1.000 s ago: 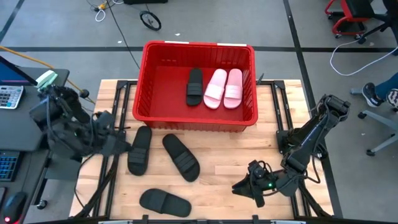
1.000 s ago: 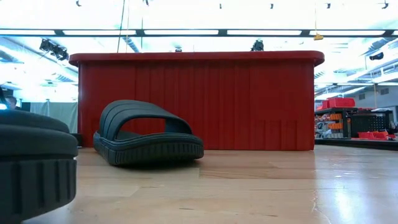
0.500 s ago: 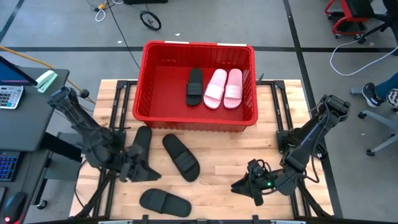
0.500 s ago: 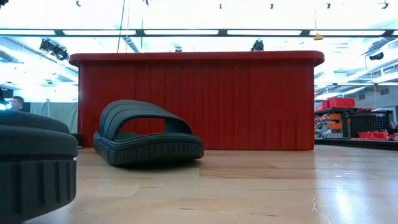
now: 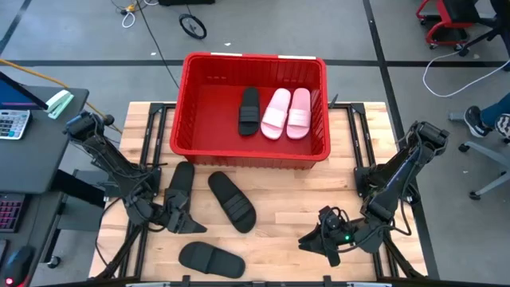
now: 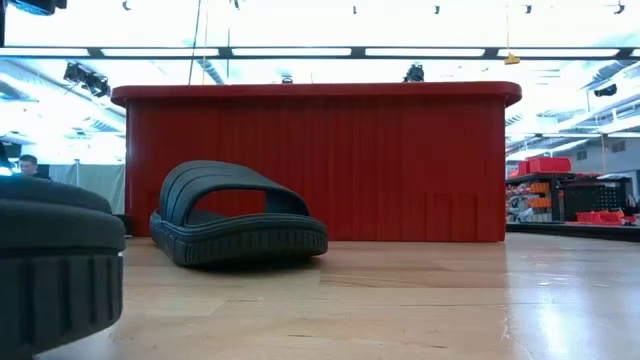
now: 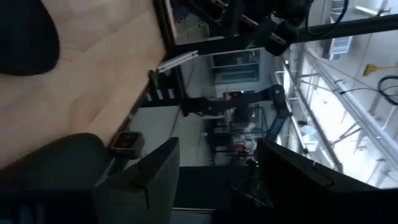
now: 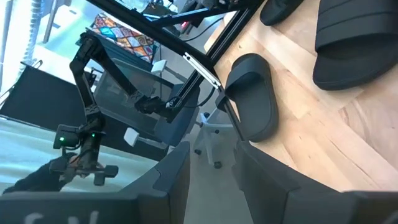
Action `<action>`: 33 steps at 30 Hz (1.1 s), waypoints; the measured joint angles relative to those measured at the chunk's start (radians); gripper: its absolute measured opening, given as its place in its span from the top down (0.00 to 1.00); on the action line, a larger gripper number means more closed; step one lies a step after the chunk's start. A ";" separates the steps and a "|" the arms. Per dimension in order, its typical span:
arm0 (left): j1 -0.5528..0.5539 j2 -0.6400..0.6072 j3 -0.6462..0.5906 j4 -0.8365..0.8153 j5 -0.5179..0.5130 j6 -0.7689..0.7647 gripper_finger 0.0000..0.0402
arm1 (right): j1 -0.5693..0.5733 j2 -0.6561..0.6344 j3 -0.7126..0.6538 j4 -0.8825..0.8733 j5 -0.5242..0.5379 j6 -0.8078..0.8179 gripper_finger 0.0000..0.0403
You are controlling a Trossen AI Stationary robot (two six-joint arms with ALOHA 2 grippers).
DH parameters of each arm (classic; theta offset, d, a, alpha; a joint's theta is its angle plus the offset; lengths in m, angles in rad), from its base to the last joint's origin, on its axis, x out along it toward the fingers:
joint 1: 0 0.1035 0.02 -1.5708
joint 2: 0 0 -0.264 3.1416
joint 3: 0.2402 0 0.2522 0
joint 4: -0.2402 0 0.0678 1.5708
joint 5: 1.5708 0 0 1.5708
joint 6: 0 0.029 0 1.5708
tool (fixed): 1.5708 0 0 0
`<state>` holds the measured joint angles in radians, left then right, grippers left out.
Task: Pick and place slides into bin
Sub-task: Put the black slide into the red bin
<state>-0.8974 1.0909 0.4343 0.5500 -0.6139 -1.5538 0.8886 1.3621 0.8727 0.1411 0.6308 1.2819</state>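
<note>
The red bin (image 5: 253, 151) stands at the table's far middle and holds one black slide (image 5: 250, 111) and two pink slides (image 5: 287, 113). Three black slides lie sole-down on the table: a left one (image 5: 180, 185), a middle one (image 5: 232, 202) and a near one (image 5: 210, 260). My left gripper (image 5: 191, 222) is open at the left slide's near end, between it and the near slide; I cannot tell whether it touches either. My right gripper (image 5: 309, 237) is open and empty, low at the table's near right. The low view shows the middle slide (image 6: 240, 215) before the bin (image 6: 320, 160).
Black frame rails run along the table's left (image 5: 147, 159) and right (image 5: 358, 159) sides. A desk with a calculator (image 5: 12, 123) stands left of the table. Bare wood lies between the middle slide and my right gripper (image 5: 279, 199).
My left arm has unfolded from the table's left edge and reached toward the table's right and near edge, coming down to the near end of the left black slide. The slides have stayed where they were.
</note>
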 joint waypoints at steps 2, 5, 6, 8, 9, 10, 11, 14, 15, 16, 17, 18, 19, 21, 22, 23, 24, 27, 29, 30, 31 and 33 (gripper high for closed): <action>0.001 0.003 -0.001 -0.034 0.001 0.024 0.45 | 0.000 0.000 0.000 -0.009 0.000 0.000 0.65; 0.000 0.002 -0.001 -0.073 0.008 0.077 0.45 | 0.000 0.000 0.000 -0.012 0.000 0.000 0.65; -0.003 0.002 -0.001 -0.095 0.011 0.074 0.45 | 0.000 0.000 0.000 -0.015 0.000 0.000 0.65; -0.013 0.002 -0.001 -0.151 0.012 0.031 0.45 | 0.000 0.000 0.000 -0.017 0.001 0.000 0.65; -0.016 0.002 -0.001 -0.183 0.014 -0.011 0.45 | 0.000 0.000 0.000 -0.017 0.002 0.000 0.65; -0.020 0.002 -0.001 -0.230 0.015 -0.072 0.46 | 0.000 0.000 0.000 -0.017 0.002 0.000 0.65; -0.026 0.002 -0.001 -0.278 0.016 -0.136 0.46 | 0.000 0.000 0.000 -0.019 0.002 0.001 0.65; -0.053 0.002 -0.001 -0.383 0.033 -0.251 0.46 | 0.000 0.000 0.000 -0.022 0.002 0.001 0.65; -0.062 0.002 -0.001 -0.409 0.051 -0.268 0.46 | 0.000 0.000 0.000 -0.022 0.002 0.001 0.65; -0.070 0.003 -0.001 -0.426 0.067 -0.273 0.46 | 0.000 0.000 0.000 -0.022 0.002 0.004 0.65; -0.077 0.003 -0.001 -0.431 0.079 -0.281 0.46 | 0.000 0.000 0.000 -0.022 0.005 0.005 0.65; -0.086 0.003 -0.001 -0.429 0.084 -0.292 0.46 | 0.000 0.000 0.000 -0.022 0.011 0.006 0.65; -0.095 0.003 -0.001 -0.427 0.087 -0.298 0.45 | 0.000 0.000 0.000 -0.022 0.018 0.007 0.65; -0.113 0.003 -0.001 -0.428 0.087 -0.305 0.45 | 0.000 0.000 0.000 -0.022 0.030 0.008 0.65; -0.121 0.007 -0.001 -0.427 0.087 -0.306 0.46 | 0.000 0.000 0.000 -0.022 0.035 0.008 0.65; -0.126 0.011 -0.001 -0.428 0.087 -0.303 0.46 | 0.000 0.000 0.000 -0.022 0.039 0.008 0.65; -0.129 0.015 -0.001 -0.429 0.087 -0.298 0.46 | 0.000 0.000 0.000 -0.022 0.044 0.008 0.65; -0.118 0.016 -0.001 -0.428 0.074 -0.289 0.48 | -0.003 0.000 0.000 -0.021 0.052 0.008 0.65; -0.108 0.016 -0.001 -0.427 0.072 -0.288 0.48 | -0.003 0.000 0.000 -0.021 0.052 0.008 0.65; -0.104 0.015 -0.001 -0.422 0.072 -0.289 0.48 | -0.003 0.000 0.000 -0.021 0.052 0.007 0.65; -0.102 0.015 0.000 -0.420 0.072 -0.288 0.48 | -0.003 0.000 0.000 -0.021 0.052 0.007 0.65; -0.086 0.015 -0.001 -0.424 0.072 -0.255 0.48 | -0.003 0.000 0.000 -0.021 0.053 0.009 0.65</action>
<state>-0.9837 1.1061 0.4338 0.1261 -0.5419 -1.8086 0.8856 1.3621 0.8729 0.1200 0.6841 1.2908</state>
